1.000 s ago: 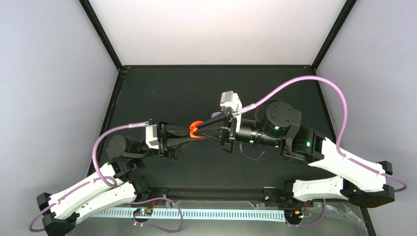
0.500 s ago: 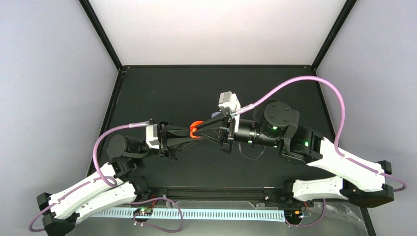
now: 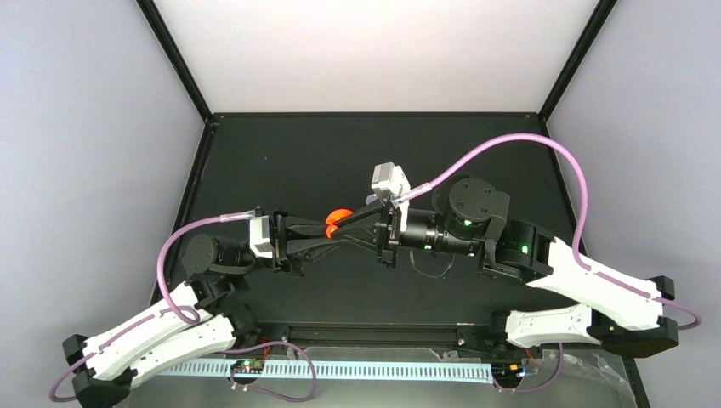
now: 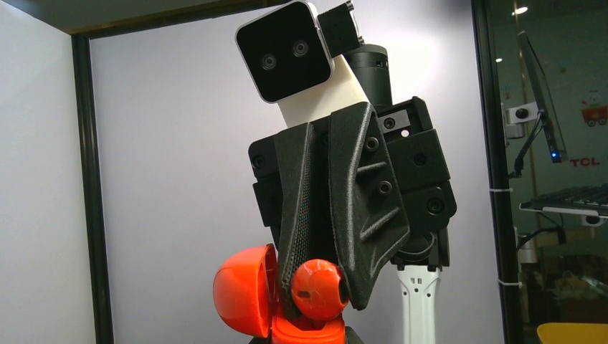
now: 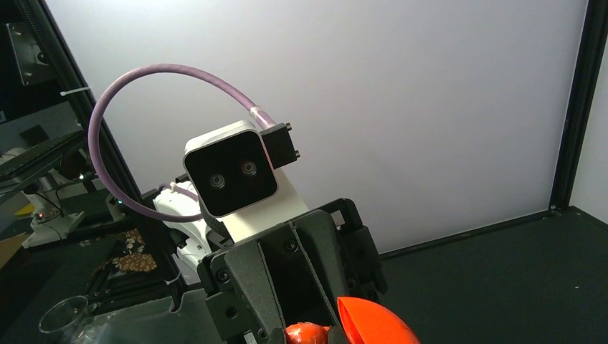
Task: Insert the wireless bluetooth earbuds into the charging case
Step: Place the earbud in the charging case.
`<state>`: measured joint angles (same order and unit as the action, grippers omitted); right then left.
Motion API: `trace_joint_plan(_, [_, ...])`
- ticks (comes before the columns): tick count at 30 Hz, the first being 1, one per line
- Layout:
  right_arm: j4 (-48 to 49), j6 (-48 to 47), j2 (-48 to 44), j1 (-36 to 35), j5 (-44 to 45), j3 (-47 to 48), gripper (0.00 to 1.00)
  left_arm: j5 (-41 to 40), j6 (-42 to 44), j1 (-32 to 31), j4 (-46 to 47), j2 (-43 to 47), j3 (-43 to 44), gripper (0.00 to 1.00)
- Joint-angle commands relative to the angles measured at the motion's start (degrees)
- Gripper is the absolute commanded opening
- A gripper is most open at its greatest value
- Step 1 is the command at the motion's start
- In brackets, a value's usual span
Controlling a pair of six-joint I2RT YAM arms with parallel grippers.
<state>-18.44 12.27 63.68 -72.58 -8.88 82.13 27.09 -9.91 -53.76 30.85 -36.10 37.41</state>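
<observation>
Top external: over white-walled black tabletop (image 3: 281, 153), left jaws clamp red case (image 4: 242, 290), right jaws clamp red bud (image 4: 319, 289).

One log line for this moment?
left tool: shut on orange charging case, lid open | right tool: shut on orange earbud | position: earbud at case opening, midair

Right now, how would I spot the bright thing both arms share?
Over the black table, the left tool and right tool meet tip to tip. Pinched between them is a small orange-red shell, lid open, vivid against the black parts around it.
</observation>
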Motion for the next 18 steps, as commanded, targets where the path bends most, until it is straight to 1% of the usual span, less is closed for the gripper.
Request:
trace_joint_plan(1, [-0.88, -0.66, -0.63, -0.20, 2.09, -0.91, 0.06, 0.20, -0.23, -0.39, 2.11, 1.25, 2.30, 0.02])
trace_joint_plan(8, [-1.11, -0.15, -0.81, -0.19, 2.84, -0.06, 0.23, 0.41, -0.28, -0.38, 1.23, 1.29, 2.20, 0.02])
trace_joint_plan(18, [-2.77, 0.47, -1.11, -0.20, 3.08, 4.54, 0.37, 0.08, -0.78, -0.38, 0.16, 1.46, 1.37, 0.01])
